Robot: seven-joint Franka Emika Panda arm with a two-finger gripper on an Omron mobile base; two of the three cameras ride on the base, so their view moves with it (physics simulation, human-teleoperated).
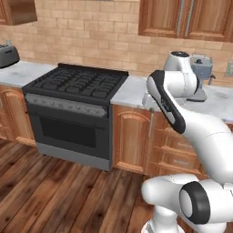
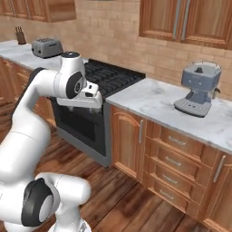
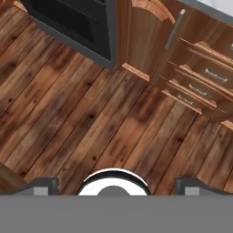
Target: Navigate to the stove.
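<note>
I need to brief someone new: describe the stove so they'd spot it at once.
Along the tan brick wall runs a white marble counter on wooden cabinets. The black freestanding stove interrupts it, left of the grey coffee machine; it alone has black grid grates and a dark oven door.

1 stove (image 1: 75, 84), 1 toaster (image 2: 46, 47), 1 coffee machine (image 2: 199, 87).

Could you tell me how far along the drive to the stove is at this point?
Mostly done: the black freestanding stove with grid grates is close ahead. In hand: it sits left of the white arm, which faces the wooden drawer cabinet. Left: shifting left to square up. The gripper carries nothing.
</note>
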